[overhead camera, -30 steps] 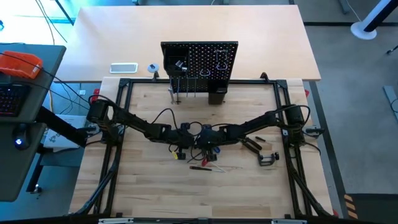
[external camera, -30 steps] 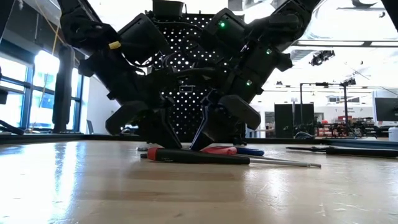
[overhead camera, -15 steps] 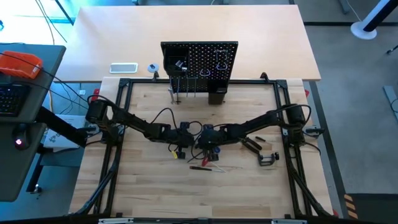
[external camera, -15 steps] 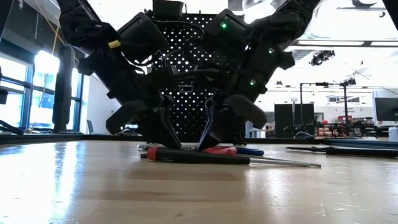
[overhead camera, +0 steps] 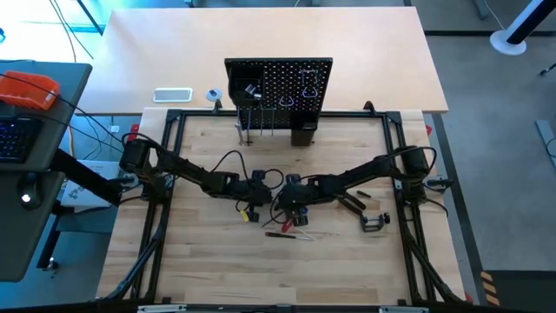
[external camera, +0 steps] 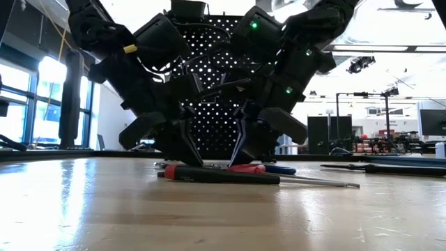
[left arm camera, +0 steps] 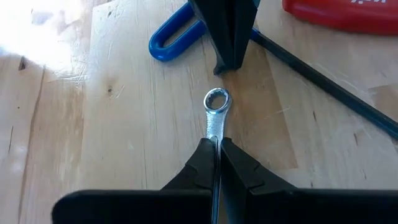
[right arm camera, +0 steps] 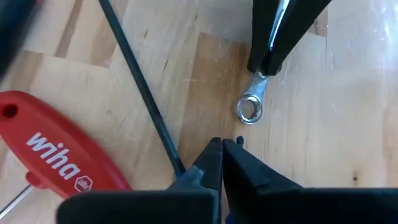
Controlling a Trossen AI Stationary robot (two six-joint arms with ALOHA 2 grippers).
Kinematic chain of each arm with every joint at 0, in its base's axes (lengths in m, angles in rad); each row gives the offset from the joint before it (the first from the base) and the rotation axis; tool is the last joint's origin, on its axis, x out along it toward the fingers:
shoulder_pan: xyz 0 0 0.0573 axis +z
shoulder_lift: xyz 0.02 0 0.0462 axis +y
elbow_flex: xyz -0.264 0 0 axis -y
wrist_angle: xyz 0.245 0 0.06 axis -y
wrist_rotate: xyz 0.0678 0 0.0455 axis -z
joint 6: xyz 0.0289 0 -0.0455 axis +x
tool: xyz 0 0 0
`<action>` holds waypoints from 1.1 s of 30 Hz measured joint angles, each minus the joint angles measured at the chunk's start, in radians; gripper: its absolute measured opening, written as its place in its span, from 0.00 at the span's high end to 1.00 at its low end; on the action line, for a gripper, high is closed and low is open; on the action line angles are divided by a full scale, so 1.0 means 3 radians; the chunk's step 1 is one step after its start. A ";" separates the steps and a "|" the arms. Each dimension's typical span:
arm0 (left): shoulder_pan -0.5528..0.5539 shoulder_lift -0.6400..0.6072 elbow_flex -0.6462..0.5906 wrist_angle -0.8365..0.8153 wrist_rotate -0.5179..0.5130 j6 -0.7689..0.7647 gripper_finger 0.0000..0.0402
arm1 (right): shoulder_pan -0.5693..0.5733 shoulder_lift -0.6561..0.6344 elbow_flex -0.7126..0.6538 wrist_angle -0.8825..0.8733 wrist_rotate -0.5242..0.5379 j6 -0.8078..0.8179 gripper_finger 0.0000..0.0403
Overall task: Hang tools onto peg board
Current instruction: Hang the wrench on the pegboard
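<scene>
Tools lie scattered at the centre of the pale wood-grain table (overhead camera: 217, 261), with the perforated black peg board (overhead camera: 280, 85) standing upright at twelve o'clock from them. The left gripper (left arm camera: 216, 144) is closed on the shank of a slim, shiny silver wrench (left arm camera: 216, 112), whose ring end lies on the wood. The right gripper (right arm camera: 223, 146), fingers together and holding nothing, rests beside a blue loop handle (left arm camera: 175, 41). Only the wrist views show the wrench; the low view shows a long black-handled screwdriver (external camera: 219, 175) instead.
</scene>
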 joint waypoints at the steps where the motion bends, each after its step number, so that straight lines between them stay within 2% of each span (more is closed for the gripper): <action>1: 0.0000 0.0000 0.0009 -0.0017 0.0005 0.0001 1.00 | 0.0010 0.0000 0.0000 0.0003 0.0051 -0.0002 0.95; 8: -0.0001 0.0001 0.0013 -0.0021 0.0023 0.0000 1.00 | 0.0037 0.0000 0.0000 0.0102 0.0288 0.0063 0.69; 12: -0.0001 0.0000 0.0013 -0.0020 0.0026 -0.0006 1.00 | 0.0036 0.0000 0.0000 0.0228 0.0284 0.0093 0.60; 18: -0.0001 0.0001 0.0013 -0.0004 0.0043 -0.0033 1.00 | 0.0021 0.0022 0.0001 0.0387 0.0269 0.0121 0.59; 23: -0.0003 0.0003 0.0013 0.0005 0.0050 -0.0054 1.00 | -0.0043 0.0147 0.0010 0.0457 0.0110 0.0282 0.59; 29: -0.0003 0.0004 0.0013 0.0038 0.0104 -0.0084 1.00 | -0.0040 0.0243 0.0015 0.0598 0.0149 0.0325 0.59; 33: -0.0003 0.0006 0.0011 0.0068 0.0138 -0.0090 1.00 | -0.0060 0.0249 0.0015 0.0598 0.0133 0.0338 0.65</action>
